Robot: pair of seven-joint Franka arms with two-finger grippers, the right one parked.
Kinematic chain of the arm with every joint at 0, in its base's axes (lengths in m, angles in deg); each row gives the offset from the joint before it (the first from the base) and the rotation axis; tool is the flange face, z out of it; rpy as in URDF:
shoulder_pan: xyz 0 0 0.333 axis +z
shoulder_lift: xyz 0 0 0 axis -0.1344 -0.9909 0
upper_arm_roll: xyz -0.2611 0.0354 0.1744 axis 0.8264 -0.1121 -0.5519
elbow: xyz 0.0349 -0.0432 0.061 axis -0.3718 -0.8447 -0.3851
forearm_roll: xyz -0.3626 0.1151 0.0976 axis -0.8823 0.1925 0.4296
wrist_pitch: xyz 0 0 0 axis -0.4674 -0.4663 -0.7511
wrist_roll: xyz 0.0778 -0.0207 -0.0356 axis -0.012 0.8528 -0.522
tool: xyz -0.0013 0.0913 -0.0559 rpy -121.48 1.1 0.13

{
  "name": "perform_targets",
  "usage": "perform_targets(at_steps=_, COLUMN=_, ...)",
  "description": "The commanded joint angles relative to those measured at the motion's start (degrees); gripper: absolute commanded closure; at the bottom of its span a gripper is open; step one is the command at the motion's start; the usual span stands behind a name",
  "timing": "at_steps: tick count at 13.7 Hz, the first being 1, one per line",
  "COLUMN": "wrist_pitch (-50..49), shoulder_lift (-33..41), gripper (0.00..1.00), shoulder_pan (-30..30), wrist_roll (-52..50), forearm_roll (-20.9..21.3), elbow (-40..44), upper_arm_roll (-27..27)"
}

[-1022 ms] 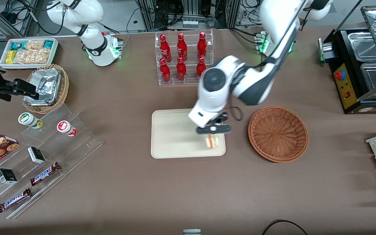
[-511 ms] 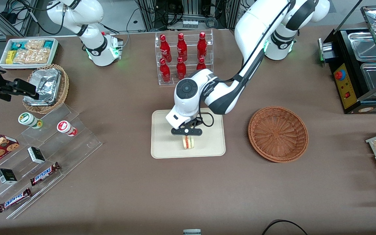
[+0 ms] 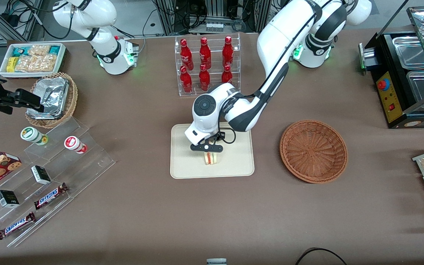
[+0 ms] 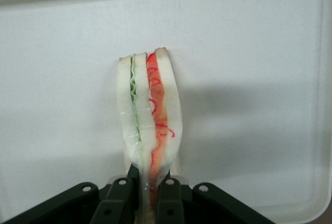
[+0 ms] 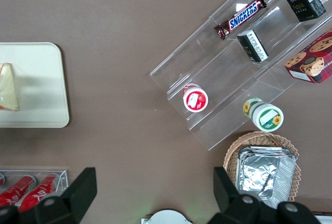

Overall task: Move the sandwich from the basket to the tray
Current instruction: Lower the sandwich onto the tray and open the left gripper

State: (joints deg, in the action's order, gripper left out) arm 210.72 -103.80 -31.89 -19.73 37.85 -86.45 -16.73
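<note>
**Sandwich held over tray, fingers clamped**

Brown surface (image 3: 212, 213) carries the whole scene. Nearest the front camera, toward the parked arm's end, a clear stepped display (image 3: 46, 184) holds two Snickers bars (image 3: 16, 225), small dark boxes and two round tubs.

Mid-surface: tray (image 3: 234, 162), cream, rounded corners. Sandwich (image 3: 210, 158) is above the tray's middle, hanging wedge-down from the gripper (image 3: 207, 148). Whether its lower edge touches the tray cannot be told from the front view. Left wrist view: fingers (image 4: 171, 195) are clamped together on the sandwich (image 4: 150, 120), pinching one end so the bread slices bow outward; green layer on one side, red on the other; tray (image 4: 259, 53) fills the background, and a soft shadow of the sandwich falls on it.

Arm pose: working arm reaches from its base down toward the front camera, elbow raised, forearm sloping to the tray, wrist turned so the gripper points straight down.

Basket (image 3: 313, 151), reddish-brown wicker, sits beside the tray toward the working arm's end, apart from it, nothing in it.

Farther from the camera: clear rack of red bottles (image 3: 206, 66); toward the parked arm's end, a foil-lined wicker basket (image 3: 52, 99) and a white bin of snacks (image 3: 32, 59).
</note>
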Motion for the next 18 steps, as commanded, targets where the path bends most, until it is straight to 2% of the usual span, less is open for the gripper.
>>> perform_targets(at_steps=1, wrist_pitch=0.98, shoulder_lift=-1.31, gripper=0.63, shoulder_pan=-0.82, wrist_roll=-1.08, forearm_roll=0.65, elbow=1.01, upper_arm_roll=-0.67)
perform_targets(at_steps=2, wrist_pitch=0.98, shoulder_lift=-1.14, gripper=0.01, shoulder_pan=-0.82, wrist_roll=-1.0, forearm_roll=1.0, elbow=1.0, upper_arm_roll=-0.76)
perform_targets(at_steps=6, wrist_pitch=-0.68, shoulder_lift=1.05, gripper=0.0, shoulder_pan=-0.64, wrist_roll=-1.09, forearm_roll=1.09, elbow=1.0, upper_arm_roll=-1.02)
perform_targets(at_steps=10, wrist_pitch=-6.56, shoulder_lift=6.76, gripper=0.0, shoulder_pan=0.67, wrist_roll=-1.43, forearm_roll=0.91, elbow=1.0, upper_arm_roll=-1.55)
perform_targets(at_steps=15, wrist_pitch=-14.48, shoulder_lift=17.65, gripper=0.0, shoulder_pan=7.86, wrist_roll=-4.6, forearm_roll=0.91, elbow=-0.57, upper_arm_roll=-1.9)
perform_targets(at_steps=18, wrist_pitch=-17.81, shoulder_lift=24.94, gripper=0.0, shoulder_pan=12.96, wrist_roll=-3.72, forearm_roll=0.91, elbow=-4.96, upper_arm_roll=-1.9)
